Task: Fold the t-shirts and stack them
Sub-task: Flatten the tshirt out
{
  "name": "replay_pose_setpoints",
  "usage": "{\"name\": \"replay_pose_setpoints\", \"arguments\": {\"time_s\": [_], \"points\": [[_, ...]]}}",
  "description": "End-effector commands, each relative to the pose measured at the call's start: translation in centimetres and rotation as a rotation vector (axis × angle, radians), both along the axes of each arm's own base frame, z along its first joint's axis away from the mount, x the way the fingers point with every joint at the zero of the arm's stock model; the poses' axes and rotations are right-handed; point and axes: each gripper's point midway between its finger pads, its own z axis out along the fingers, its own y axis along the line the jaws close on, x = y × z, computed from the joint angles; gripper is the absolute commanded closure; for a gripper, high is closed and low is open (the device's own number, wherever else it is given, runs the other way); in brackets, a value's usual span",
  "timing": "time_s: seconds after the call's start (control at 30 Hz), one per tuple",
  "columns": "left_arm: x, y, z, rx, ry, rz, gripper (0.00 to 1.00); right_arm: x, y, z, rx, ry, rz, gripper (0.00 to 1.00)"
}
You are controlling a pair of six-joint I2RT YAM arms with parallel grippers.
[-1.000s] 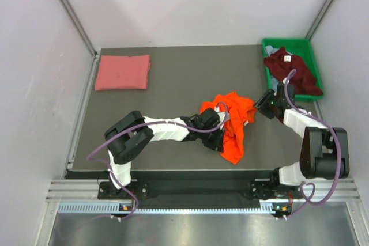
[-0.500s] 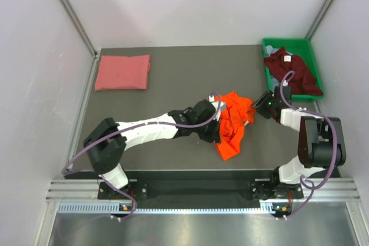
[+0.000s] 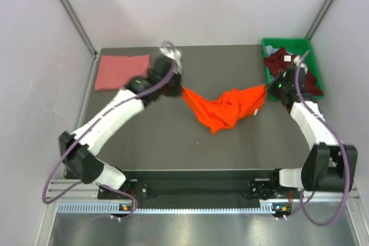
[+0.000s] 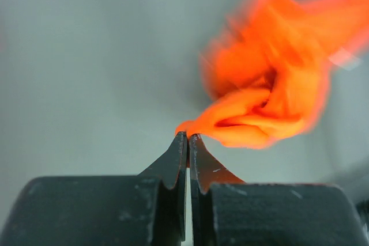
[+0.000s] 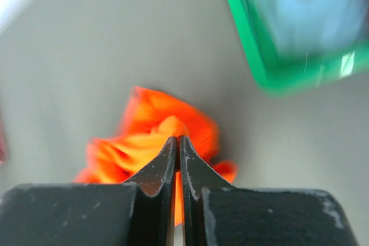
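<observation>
Since a second earlier: both arms swung outward and away, orange t-shirt [image 3: 225, 108] pulled out of crumpled heap and stretched between them. Left gripper [image 4: 188, 136] pinched tight on shirt's left edge. Right gripper [image 5: 177, 139] clamped on its right edge, beside green bin [image 3: 297, 43]. Shirt middle sagged, bunched, over centre of table [image 3: 144, 142]; contact with table unclear. Farther back: salmon pink t-shirt [image 3: 121, 72] lay folded at far-left corner; dark maroon t-shirt [image 3: 281, 61] heaped in bin.

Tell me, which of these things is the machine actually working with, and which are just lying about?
Job: orange t-shirt, pinched by the left pincer and right pincer.
Lying about: folded pink t-shirt; maroon t-shirt in the green bin; that green bin; the table.
</observation>
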Motion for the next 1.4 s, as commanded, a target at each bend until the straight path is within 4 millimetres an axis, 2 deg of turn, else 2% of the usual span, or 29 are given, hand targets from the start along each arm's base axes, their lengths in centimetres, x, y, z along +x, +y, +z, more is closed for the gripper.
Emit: {"name": "replay_pose_setpoints", "arguments": {"time_s": [0.0,0.03,0.1,0.13,0.27,0.33,0.37,0.43,0.57,0.7,0.73,0.8,0.83,0.9,0.97,1.0,1.03,1.07,1.1,1.13,1.17,1.2,1.23,1.27,1.3,1.37], "points": [[2.2,9.4,10.5,0.084,-0.264,0.197,1.0,-1.2,-3.1,12.1,-0.204,-0.217,-0.051,1.0],[3.0,11.6,13.4,0.095,-0.325,0.273,1.0,-1.5,-3.5,15.0,-0.229,-0.269,-0.064,1.0],[2.6,13.6,15.3,0.148,-0.362,0.312,1.0,-3.2,-4.5,18.5,-0.287,-0.331,-0.088,1.0],[2.5,14.7,17.3,0.154,-0.406,0.355,1.0,-4.1,-4.6,20.4,-0.303,-0.356,-0.093,1.0],[0.9,16.8,20.7,0.148,-0.473,0.415,1.0,-7.4,-4.9,26.1,-0.35,-0.454,-0.11,1.0],[0.1,17.6,21.7,0.14,-0.487,0.436,1.0,-9.3,-5.0,29.0,-0.371,-0.511,-0.116,1.0],[-0.6,18.2,22.6,0.122,-0.506,0.459,1.0,-10.5,-5.1,29.6,-0.382,-0.516,-0.127,1.0],[-1.3,18.5,23.1,0.101,-0.514,0.46,1.0,-11.9,-5.2,31.5,-0.39,-0.557,-0.143,1.0],[-3.0,17.6,22.8,0.015,-0.489,0.409,1.0,-13.7,-4.8,32.5,-0.388,-0.559,-0.124,1.0],[-3.4,17.7,20.4,0.043,-0.443,0.403,1.0,-13.8,-4.6,32.4,-0.397,-0.56,-0.103,1.0],[-3.3,17.9,19.1,0.07,-0.42,0.405,1.0,-13.4,-4.6,31.6,-0.394,-0.544,-0.097,1.0],[-2.8,17.8,17.9,0.094,-0.403,0.406,1.0,-12.4,-4.0,30.6,-0.38,-0.534,-0.063,1.0],[-2.3,17.6,16.4,0.121,-0.373,0.403,1.0,-11.4,-3.7,29.6,-0.369,-0.532,-0.045,1.0],[-1.1,17.6,15.4,0.13,-0.354,0.414,1.0,-10.0,-2.6,28.6,-0.328,-0.539,0.009,1.0],[0.6,17.1,13.8,0.149,-0.314,0.405,1.0,-7.7,-1.4,27.8,-0.282,-0.57,0.06,1.0],[1.9,18.1,13.9,0.144,-0.316,0.44,1.0,-6.8,-1.2,27.6,-0.273,-0.578,0.069,1.0],[3.2,17.7,13.8,0.121,-0.299,0.427,1.0,-5.8,-1.1,28.1,-0.269,-0.604,0.077,1.0],[4.2,17.9,14.1,0.1,-0.295,0.438,1.0,-4.3,-0.7,27.4,-0.251,-0.584,0.104,1.0],[5.3,19.2,14.6,0.081,-0.3,0.478,1.0,-3.6,-0.5,27.5,-0.243,-0.584,0.111,1.0],[6.5,19.3,15.7,0.053,-0.315,0.484,1.0,-3.1,-0.4,28.6,-0.241,-0.606,0.117,1.0],[7.0,19.3,16.3,0.018,-0.318,0.482,1.0,-2.1,-0.1,28.5,-0.226,-0.601,0.132,1.0],[7.4,20.0,16.9,0.008,-0.323,0.502,1.0,-2.0,0.0,30.1,-0.225,-0.632,0.136,1.0],[7.9,20.0,18.4,-0.01,-0.352,0.507,1.0,-1.8,0.1,30.6,-0.219,-0.639,0.14,1.0],[8.0,20.1,19.1,-0.019,-0.362,0.509,1.0,-1.6,0.2,30.8,-0.215,-0.636,0.145,1.0],[7.9,20.1,20.3,-0.032,-0.387,0.507,1.0,-2.1,0.3,32.1,-0.217,-0.659,0.147,1.0],[7.3,19.8,20.7,-0.044,-0.387,0.488,1.0,-2.8,0.4,32.2,-0.22,-0.643,0.151,1.0]]}}
